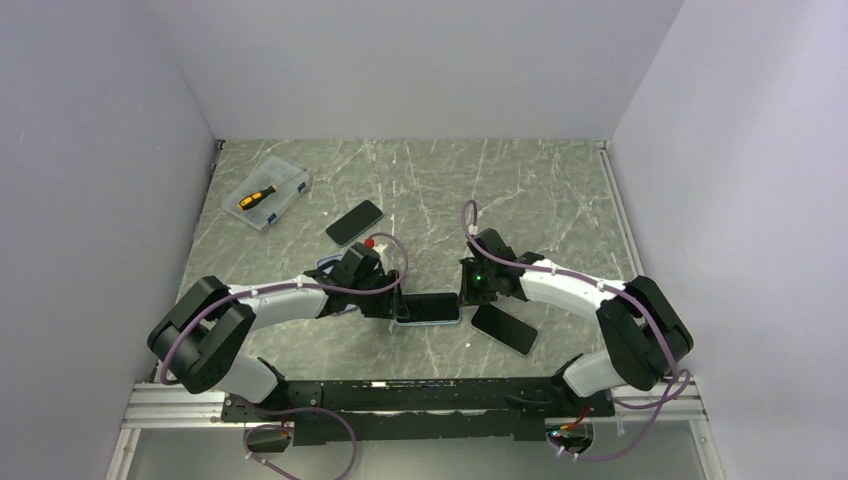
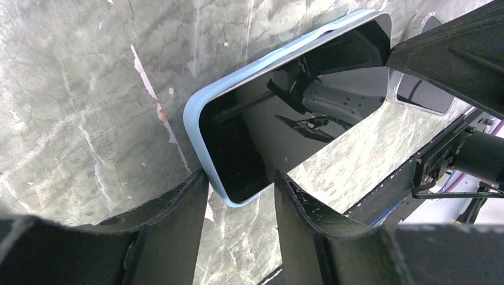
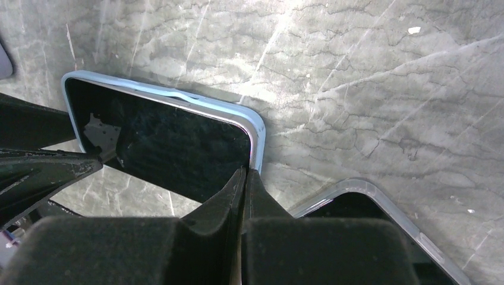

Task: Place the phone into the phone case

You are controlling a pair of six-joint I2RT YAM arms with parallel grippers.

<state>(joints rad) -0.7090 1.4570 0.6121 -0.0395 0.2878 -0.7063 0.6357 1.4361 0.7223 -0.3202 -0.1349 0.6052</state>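
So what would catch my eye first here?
At the front of the table, the left gripper and right gripper sit at opposite ends of a phone lying in a pale blue case. At the back left lies a clear box holding an orange-handled screwdriver.

- The phone (image 1: 428,308) is laid in the phone case (image 2: 191,122) on the surface (image 1: 560,190), toward its front edge.
- Its left end is set between the left claw's (image 1: 385,303) fingers — the right claw (image 1: 466,295) is placed at its right end.
- A second phone (image 1: 504,328) is found just right of it, nearer the front.
- A third phone (image 1: 354,222) is set behind-left; farther back a box (image 1: 267,192) is placed, a screwdriver (image 1: 256,196) in it.
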